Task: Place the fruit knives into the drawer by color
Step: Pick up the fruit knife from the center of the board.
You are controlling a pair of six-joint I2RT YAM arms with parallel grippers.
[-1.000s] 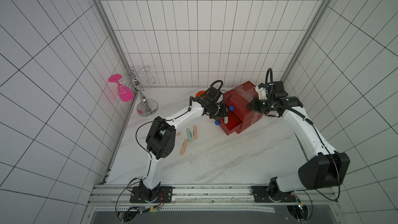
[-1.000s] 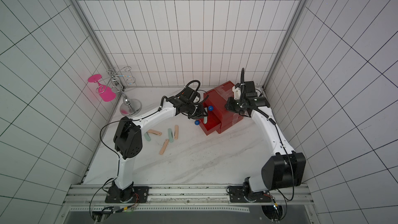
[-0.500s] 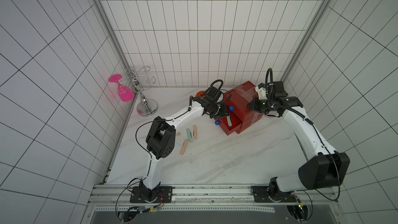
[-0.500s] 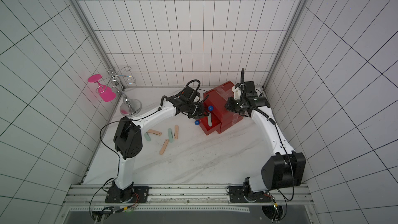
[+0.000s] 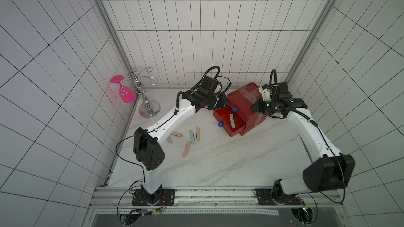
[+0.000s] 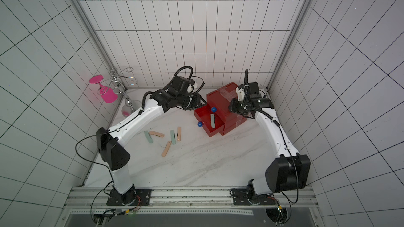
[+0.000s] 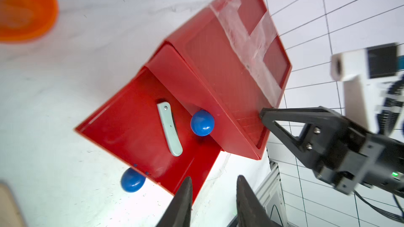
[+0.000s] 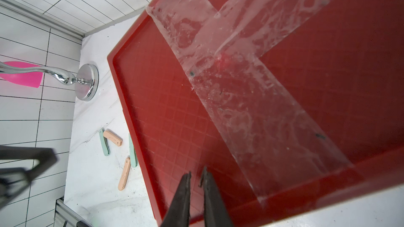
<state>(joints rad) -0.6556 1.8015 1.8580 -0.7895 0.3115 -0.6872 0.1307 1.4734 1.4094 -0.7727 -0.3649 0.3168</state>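
Arms bend inward: left gripper (image 7: 214,177), parted and empty, hovers by the open drawer (image 7: 122,114) of the red plastic chest (image 7: 218,66), where a slim mint-green plastic fruit knife (image 7: 169,132) lies; right gripper (image 8: 197,171), nearly closed, rests its tips on the chest's taped top.

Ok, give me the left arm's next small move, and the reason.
Probably swing the left tool over to a loose green knife on the table: it is open and empty, and one green knife already lies in the open drawer.
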